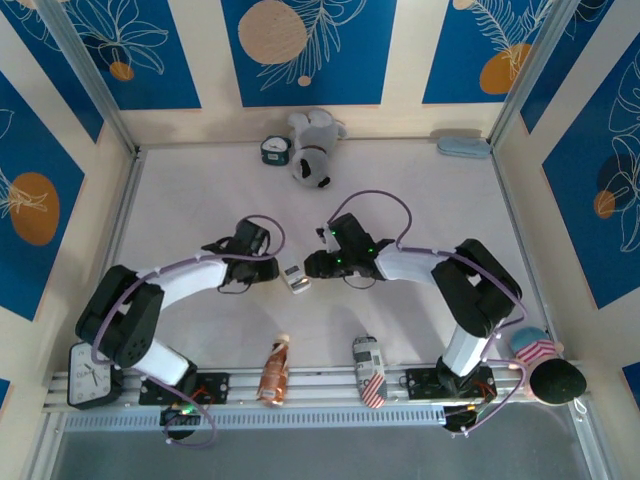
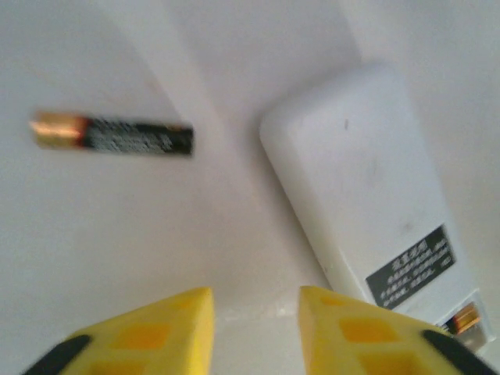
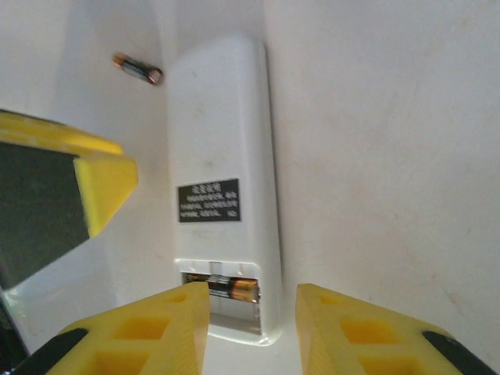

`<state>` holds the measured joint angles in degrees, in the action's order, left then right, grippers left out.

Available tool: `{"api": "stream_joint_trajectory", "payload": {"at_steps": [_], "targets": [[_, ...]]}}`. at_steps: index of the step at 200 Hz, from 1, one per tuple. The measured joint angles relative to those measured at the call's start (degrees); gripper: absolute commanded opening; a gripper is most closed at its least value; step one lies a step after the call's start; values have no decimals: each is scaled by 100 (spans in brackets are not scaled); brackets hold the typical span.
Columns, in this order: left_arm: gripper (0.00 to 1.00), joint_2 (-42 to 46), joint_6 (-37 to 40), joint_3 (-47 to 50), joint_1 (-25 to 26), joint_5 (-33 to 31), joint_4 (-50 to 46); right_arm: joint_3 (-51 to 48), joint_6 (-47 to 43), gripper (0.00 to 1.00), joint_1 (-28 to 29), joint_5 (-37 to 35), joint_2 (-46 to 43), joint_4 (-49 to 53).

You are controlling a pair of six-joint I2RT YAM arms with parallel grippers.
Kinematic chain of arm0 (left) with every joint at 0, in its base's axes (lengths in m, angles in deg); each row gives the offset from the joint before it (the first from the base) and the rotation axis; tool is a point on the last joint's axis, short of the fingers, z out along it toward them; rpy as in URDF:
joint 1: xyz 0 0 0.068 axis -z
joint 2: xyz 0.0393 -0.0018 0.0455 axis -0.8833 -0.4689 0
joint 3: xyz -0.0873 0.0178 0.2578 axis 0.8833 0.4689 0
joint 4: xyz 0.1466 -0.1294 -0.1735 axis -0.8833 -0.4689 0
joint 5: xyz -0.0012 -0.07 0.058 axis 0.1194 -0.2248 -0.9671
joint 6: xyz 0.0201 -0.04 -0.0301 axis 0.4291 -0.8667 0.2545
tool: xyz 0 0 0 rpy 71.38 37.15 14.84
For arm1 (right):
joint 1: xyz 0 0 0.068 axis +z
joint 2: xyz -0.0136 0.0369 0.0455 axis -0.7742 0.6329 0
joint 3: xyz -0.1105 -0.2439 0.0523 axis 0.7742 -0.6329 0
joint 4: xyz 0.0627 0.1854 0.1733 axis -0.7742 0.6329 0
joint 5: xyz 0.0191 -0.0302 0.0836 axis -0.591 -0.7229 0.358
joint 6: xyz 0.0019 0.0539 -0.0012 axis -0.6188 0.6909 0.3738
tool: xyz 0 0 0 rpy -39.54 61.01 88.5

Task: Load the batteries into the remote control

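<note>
Both my grippers hang with fingers spread and nothing between them. My left gripper [image 2: 256, 316] is just beside one long side of the small white rectangular plastic remote control [image 2: 367, 195]. My right gripper [image 3: 251, 312] is at the remote control's compartment end, with its yellow fingertips [image 3: 156, 328] standing either side of the open battery compartment [image 3: 226, 308]. The remote control lies face down on the pale table [image 3: 391, 156], its plain back and a dark printed label [image 3: 208, 200] turned up. One thin dark cylindrical battery with a coppery end [image 3: 223, 287] sits inside the compartment, in the slot nearest the label. A second battery [image 2: 113, 134] of the same kind lies loose on the table, apart from the remote control, off the rounded end farthest from the compartment. From above, my two grippers flank the remote control from left and right.
</note>
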<state>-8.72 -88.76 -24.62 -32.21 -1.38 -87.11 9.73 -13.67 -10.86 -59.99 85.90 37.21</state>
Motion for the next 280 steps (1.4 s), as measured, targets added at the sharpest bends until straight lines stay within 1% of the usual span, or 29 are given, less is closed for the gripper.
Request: {"api": "stream_joint_trajectory", "payload": {"at_steps": [4,8,38,59,75,92,105,119,143,180,207,251,280], "targets": [[50,31,-2,-55,-44,-33,-37,-20,-2,37,-17,-2,-57,-4],[51,61,31,-125,-96,-61,-85,-35,0,37,-31,-4,-111,-7],[51,98,326,-656,-391,-310,-424,-186,0,39,-107,-37,-402,-28],[49,-7,525,-1043,-557,-400,-651,-227,2,39,-129,-42,-455,-20],[44,-251,599,-1397,-638,-518,-846,-236,2,39,-129,-42,-455,-20],[44,-490,584,-1639,-675,-597,-1040,-254,2,39,-129,-42,-455,-20],[44,-579,415,-1685,-684,-649,-1204,-269,4,39,-129,-42,-463,-17],[45,-612,92,-1685,-684,-697,-1447,-271,26,39,-129,-42,-487,-15],[46,-612,-717,-1683,-684,-737,-1751,-271,44,39,-122,-61,-511,-13],[45,-612,-2227,-1617,-684,-708,-1832,-271,44,40,-66,-153,-566,9],[42,-612,-3123,-1569,-682,-669,-1838,-273,44,40,-46,-192,-662,9],[42,-660,-4266,-1434,-667,-595,-1797,-289,44,41,-9,-208,-778,9],[41,-896,-4642,-1486,-629,-579,-1784,-293,44,41,13,-208,-855,9]]}}
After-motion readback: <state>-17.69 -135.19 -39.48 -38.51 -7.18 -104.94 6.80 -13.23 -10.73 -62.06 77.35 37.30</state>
